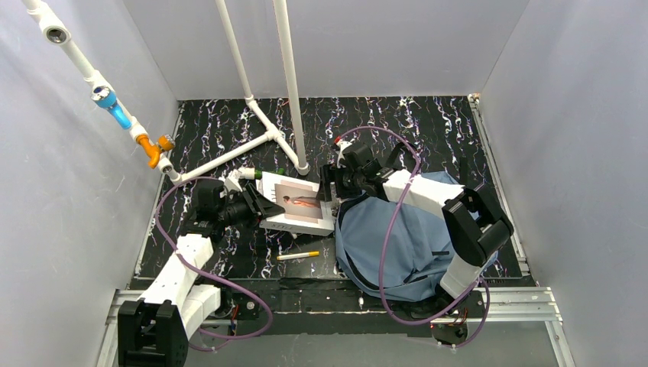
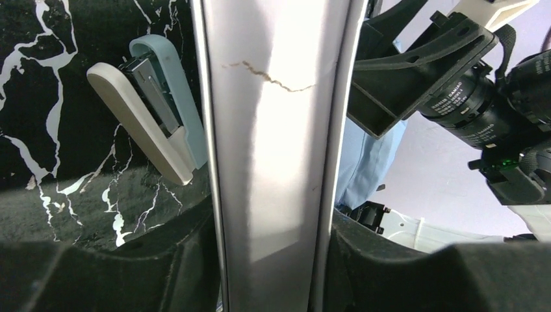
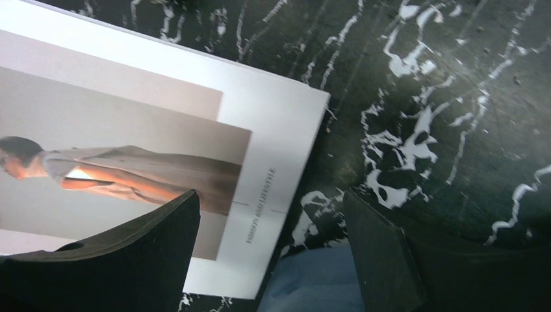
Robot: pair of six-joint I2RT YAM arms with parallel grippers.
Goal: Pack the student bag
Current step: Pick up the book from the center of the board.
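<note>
Left pincer (image 2: 269,218) clenched on the white book (image 1: 298,202), right pincer (image 3: 269,198) released over its right corner beside the student bag (image 1: 390,245); stapler (image 2: 140,125), yellow pen (image 1: 298,255) nearby.

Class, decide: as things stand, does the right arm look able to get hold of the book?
Probably yes: the right pincer hangs open over a corner of the book with nothing between them, and the left pincer grips the opposite edge.
</note>
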